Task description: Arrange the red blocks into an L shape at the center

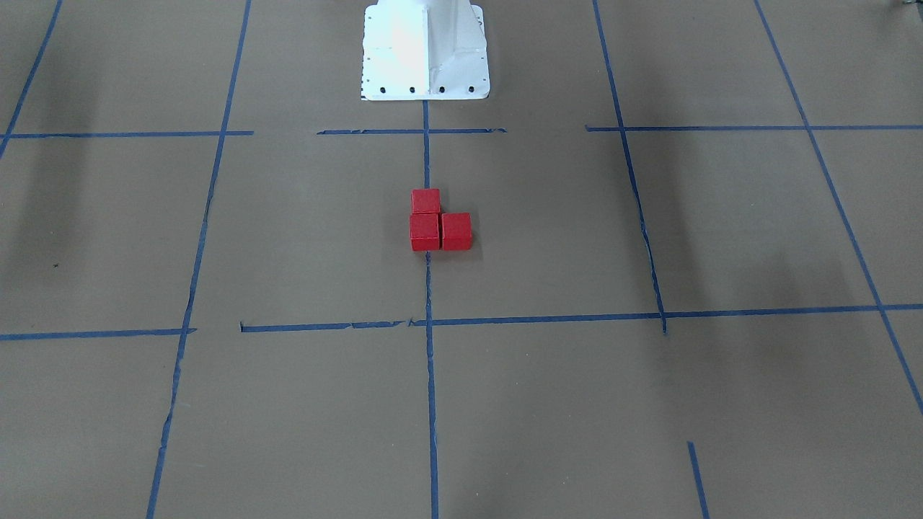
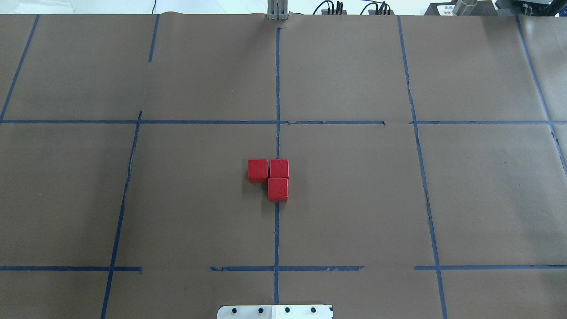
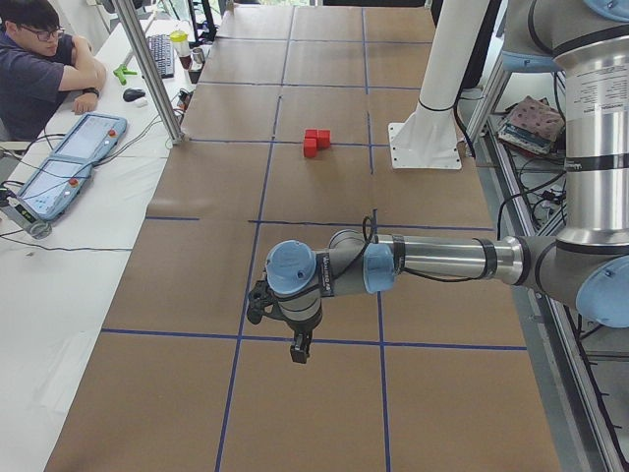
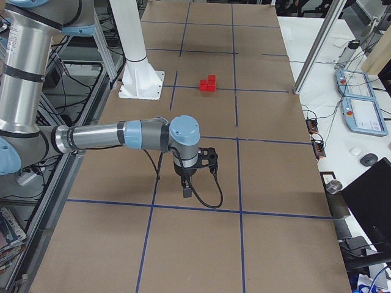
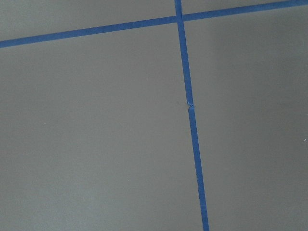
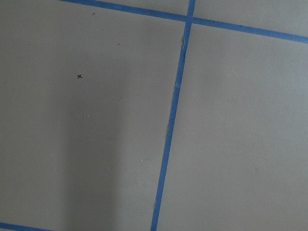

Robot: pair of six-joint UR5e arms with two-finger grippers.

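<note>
Since the three red blocks (image 1: 425, 231) sit face to face in one corner-shaped group on the centre tape line (image 2: 277, 88), the L shape is judged complete. The corner block (image 2: 279, 169) rests on that line. The second block (image 2: 258, 170) touches its left face in the overhead view, and the third block (image 2: 278, 189) touches its face on the robot side. The group lies in the middle of the table, between the white pedestal base (image 1: 425, 50) and the far table edge, which suits the "center" requirement.

Both arms hang well apart from the group, each over bare brown paper (image 3: 324, 413) toward its own end of the table, a posture consistent with clearing the work zone. The left gripper (image 3: 299, 354) and the right gripper (image 4: 187, 193) point down, and no block is seen at either.

Each gripper shows only in a side view, small and end-on, so whether its jaws stand wide or narrow cannot be told. The wrist views show only paper and blue tape (image 5: 192, 144); no fingers enter them. Slight gaps between the blocks cannot be ruled out at this resolution.
</note>
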